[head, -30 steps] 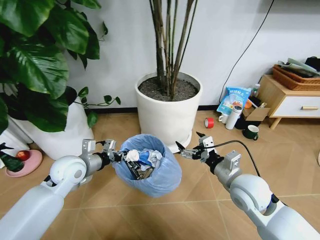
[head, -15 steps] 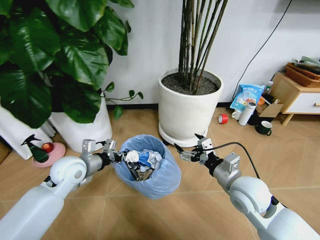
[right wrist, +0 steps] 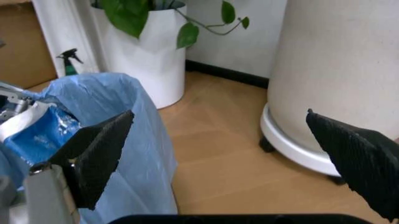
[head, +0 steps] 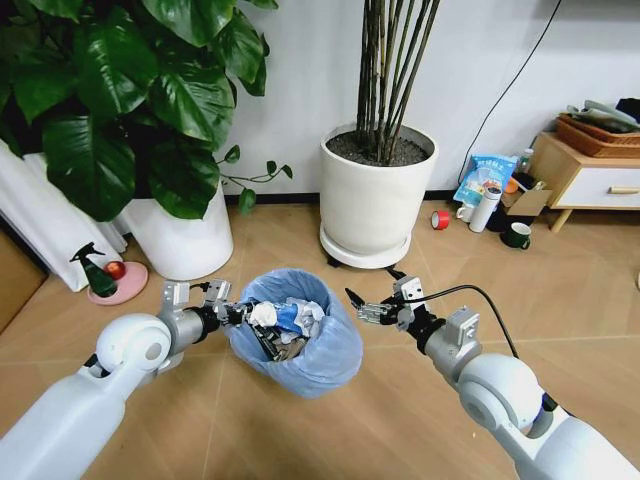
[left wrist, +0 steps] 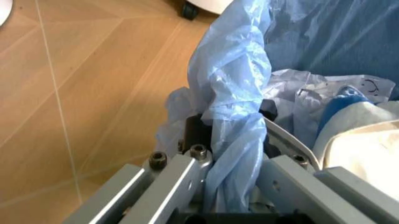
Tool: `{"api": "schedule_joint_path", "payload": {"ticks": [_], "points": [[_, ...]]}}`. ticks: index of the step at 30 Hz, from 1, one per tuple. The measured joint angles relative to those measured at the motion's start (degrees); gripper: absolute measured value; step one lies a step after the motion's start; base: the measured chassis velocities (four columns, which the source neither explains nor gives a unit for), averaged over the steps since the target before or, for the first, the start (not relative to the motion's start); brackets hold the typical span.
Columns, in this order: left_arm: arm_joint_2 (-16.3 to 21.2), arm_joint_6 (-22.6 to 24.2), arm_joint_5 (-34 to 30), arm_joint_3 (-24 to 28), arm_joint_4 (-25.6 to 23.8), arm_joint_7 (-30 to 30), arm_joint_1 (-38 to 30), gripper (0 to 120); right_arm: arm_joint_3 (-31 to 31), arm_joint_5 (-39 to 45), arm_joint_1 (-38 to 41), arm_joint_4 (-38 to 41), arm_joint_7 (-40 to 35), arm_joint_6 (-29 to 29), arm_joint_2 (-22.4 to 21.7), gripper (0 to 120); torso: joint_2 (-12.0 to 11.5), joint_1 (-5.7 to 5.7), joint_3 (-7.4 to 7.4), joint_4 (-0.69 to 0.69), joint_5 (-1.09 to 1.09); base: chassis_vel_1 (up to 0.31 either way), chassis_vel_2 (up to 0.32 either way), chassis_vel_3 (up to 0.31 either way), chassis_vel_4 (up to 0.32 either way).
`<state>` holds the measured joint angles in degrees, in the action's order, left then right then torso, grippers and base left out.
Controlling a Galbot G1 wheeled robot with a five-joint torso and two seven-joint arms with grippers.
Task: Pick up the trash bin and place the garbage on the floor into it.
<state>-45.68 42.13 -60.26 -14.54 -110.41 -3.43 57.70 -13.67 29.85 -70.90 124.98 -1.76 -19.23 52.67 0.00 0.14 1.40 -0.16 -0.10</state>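
Observation:
The trash bin [head: 300, 350], lined with a crinkly light-blue bag, hangs just above the floor [head: 300, 440] between my arms. On its left side my left gripper [head: 243, 313] is shut on the rim; the left wrist view has the bag [left wrist: 234, 93] bunched between the gripper's fingers [left wrist: 187, 168]. Garbage lies inside the bin: a white paper wad [head: 265, 312] and a blue-white packet [head: 296, 316]. My right gripper [head: 373, 287] stands open just right of the bin and apart from it. Its black pads [right wrist: 96, 156] are spread wide, with the bin [right wrist: 118, 116] to one side.
A big white pot with tall stems [head: 378, 200] stands close behind the bin. A white pot with a leafy plant [head: 180, 240] and a pink dish with a spray bottle [head: 105, 280] are at the back left. A wooden cabinet [head: 585, 180], bottle, mugs and red tape roll [head: 440, 218] are at the back right.
The whole head view has shifted, so the camera has moved: pots and cabinet slid rightward and farther off. The bin and both grippers keep their places before me.

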Motion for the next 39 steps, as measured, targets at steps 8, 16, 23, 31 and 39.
{"api": "schedule_joint_path", "payload": {"ticks": [8,16,23,31,39], "points": [[-0.1,0.0,0.1,-0.5,-0.6,-0.3,0.8,0,-0.4,0.0,-1.1,0.6,0.1,0.2,-0.1,100,0.0,0.00,0.00,0.01,0.00,0.258,-0.108,-0.276,0.113],[0.2,0.0,0.2,-1.3,-1.3,-0.5,1.9,0,-0.9,-0.2,-1.9,0.9,0.1,0.4,0.0,100,0.0,0.00,-0.01,0.01,-0.04,0.296,-0.141,-0.310,0.150],[0.1,0.0,0.9,-2.5,-2.1,-0.6,3.6,0,-1.7,-0.6,-3.5,1.5,0.2,0.7,0.1,100,0.0,0.00,-0.01,0.00,-0.02,0.310,-0.151,-0.303,0.149],[0.8,0.0,1.0,-3.7,-2.7,-0.5,4.5,0,-3.3,-0.5,-4.4,2.0,0.3,0.8,-0.2,100,0.0,0.00,0.00,0.03,-0.02,0.300,-0.148,-0.282,0.153],[0.8,0.0,1.2,-4.8,-4.0,-0.6,6.0,0,-4.4,-0.3,-4.6,2.2,0.4,0.9,-0.3,100,0.0,0.00,0.00,0.00,0.01,0.301,-0.155,-0.292,0.155]]}}
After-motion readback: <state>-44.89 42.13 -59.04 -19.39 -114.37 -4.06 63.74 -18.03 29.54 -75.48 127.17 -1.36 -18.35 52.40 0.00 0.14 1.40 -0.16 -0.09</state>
